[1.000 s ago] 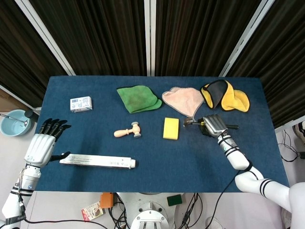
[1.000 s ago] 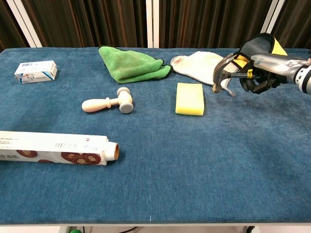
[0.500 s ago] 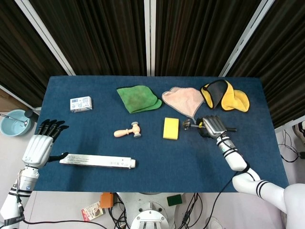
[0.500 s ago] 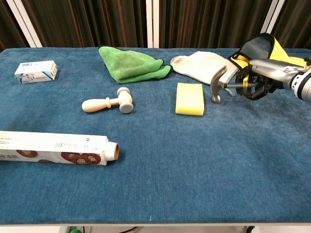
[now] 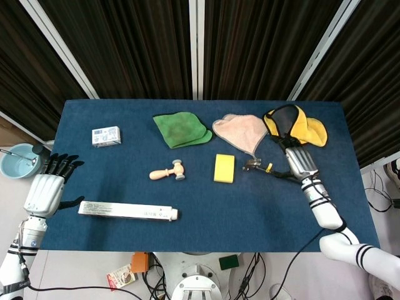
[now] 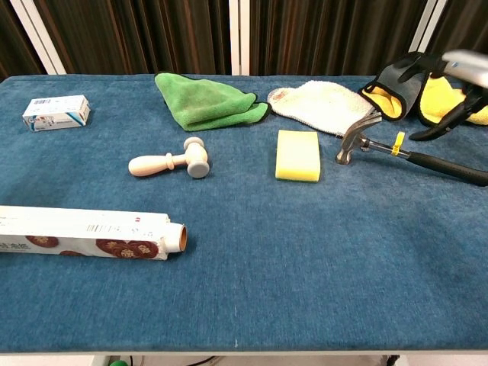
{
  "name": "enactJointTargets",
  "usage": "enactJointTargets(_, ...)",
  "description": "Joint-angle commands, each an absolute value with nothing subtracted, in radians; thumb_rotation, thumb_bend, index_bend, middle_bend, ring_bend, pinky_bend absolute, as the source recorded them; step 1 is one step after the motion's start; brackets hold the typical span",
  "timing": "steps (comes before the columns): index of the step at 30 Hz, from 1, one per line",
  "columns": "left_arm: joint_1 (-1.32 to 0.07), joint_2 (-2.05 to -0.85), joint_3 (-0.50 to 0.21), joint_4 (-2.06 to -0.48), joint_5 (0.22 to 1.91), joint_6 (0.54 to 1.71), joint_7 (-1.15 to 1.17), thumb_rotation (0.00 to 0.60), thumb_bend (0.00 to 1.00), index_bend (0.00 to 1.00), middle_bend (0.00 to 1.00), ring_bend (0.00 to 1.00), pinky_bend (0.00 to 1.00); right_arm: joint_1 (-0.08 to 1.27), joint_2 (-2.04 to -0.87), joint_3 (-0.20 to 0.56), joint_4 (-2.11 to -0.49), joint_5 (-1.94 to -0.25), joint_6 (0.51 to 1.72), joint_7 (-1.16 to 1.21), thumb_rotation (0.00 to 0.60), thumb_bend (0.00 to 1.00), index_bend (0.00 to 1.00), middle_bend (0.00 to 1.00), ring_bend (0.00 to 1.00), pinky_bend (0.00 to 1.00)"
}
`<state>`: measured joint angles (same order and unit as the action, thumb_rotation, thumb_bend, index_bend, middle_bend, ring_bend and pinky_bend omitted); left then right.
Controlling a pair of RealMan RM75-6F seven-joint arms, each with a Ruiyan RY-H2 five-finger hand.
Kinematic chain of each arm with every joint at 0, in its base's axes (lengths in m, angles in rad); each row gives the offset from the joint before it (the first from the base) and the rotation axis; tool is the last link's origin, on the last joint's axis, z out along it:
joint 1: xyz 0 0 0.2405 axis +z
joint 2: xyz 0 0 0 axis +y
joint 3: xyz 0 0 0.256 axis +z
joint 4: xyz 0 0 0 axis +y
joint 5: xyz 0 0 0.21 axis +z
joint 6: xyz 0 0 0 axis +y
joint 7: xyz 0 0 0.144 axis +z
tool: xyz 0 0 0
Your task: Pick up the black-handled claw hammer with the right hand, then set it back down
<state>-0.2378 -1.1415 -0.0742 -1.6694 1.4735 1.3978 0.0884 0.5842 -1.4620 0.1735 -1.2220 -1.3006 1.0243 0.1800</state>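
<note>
Worktop (image 5: 187,234), blue cloth cover, carrying all items below.

Foil box (image 6: 84,232): long carton, lying flat near the front left edge, open round end facing right.

Green cloth (image 5: 181,129): folded, at the back, left of centre.

Pink cloth (image 5: 240,133): folded, at the back, right of the green cloth.

Yellow-black cloth (image 5: 294,125): crumpled, back right corner area, beside the pink cloth.

Right hand (image 5: 301,162): raised just above the hammer's handle, palm down, fingers (image 6: 435,128) spread and apart, holding nothing. The chest view shows its dark fingers and some of the silver part behind them at the right edge, clear of the handle.

Left hand (image 5: 45,187): off the worktop's left front corner, fingers extended and apart, holding nothing; thumb points toward the near end of the foil box.

Hammer (image 6: 408,154): black handle, steel claw head, yellow tag near the neck. Lies flat on the worktop, head just right of the sponge and in front of the pink cloth, handle running right and slightly forward.

Sponge (image 6: 298,155): yellow block, centre, lying flat.

Mallet (image 6: 169,162): small, wooden, left of the sponge, well apart from it.

Small box (image 5: 105,135): white and blue, back left.
</note>
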Motion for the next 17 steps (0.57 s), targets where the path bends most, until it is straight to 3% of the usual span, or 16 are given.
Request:
enactJointTargets(1, -0.224, -1.137, -0.09, -1.656, 1.442, 1.417, 0.101, 0.6, 0.04, 0.21, 0.14, 0.08, 0.08, 0.497, -1.362, 0.185, -1.328, -1.33, 1.175, 0.173, 0.6, 0.0, 0.15, 0.22, 0.08, 0.15)
enactJointTargets(9, -0.199, -1.127, -0.102, -1.637, 1.397, 1.434, 0.078, 0.6, 0.04, 0.21, 0.14, 0.08, 0.08, 0.312, -1.167, 0.145, -1.52, -1.359, 1.395, 0.144, 0.6, 0.04, 0.17, 0.22, 0.11, 0.19)
enactJointTargets(17, -0.175, -1.13, -0.092, -1.646, 1.401, 1.45, 0.043, 0.6, 0.04, 0.21, 0.14, 0.08, 0.08, 0.176, -1.089, 0.078, -1.589, -1.358, 1.462, 0.198, 0.6, 0.05, 0.17, 0.16, 0.07, 0.19)
